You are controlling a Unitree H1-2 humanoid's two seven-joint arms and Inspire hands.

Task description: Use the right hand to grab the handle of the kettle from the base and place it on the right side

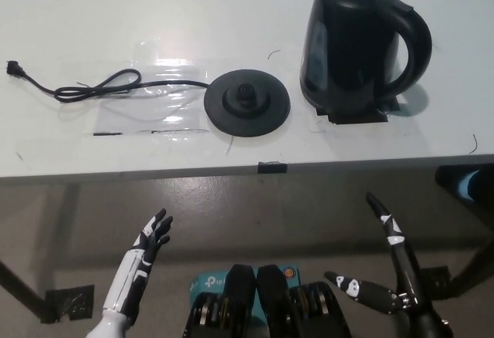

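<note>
Right hand [390, 276] low, below the surface [154, 14], fingers spread wide, empty — wrist cut off; left hand [143, 257] open; kettle [355, 37] beside base [247, 100].

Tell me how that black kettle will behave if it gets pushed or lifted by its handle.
The kettle is tall over a narrower footprint, so a high push would probably tip it rather than slide it. Its rigid loop handle sits to one side, so it would likely hang tilted when lifted. Whether it holds water cannot be seen.

no text, label or number can be read except the 'tp' logo on the teal box
</note>
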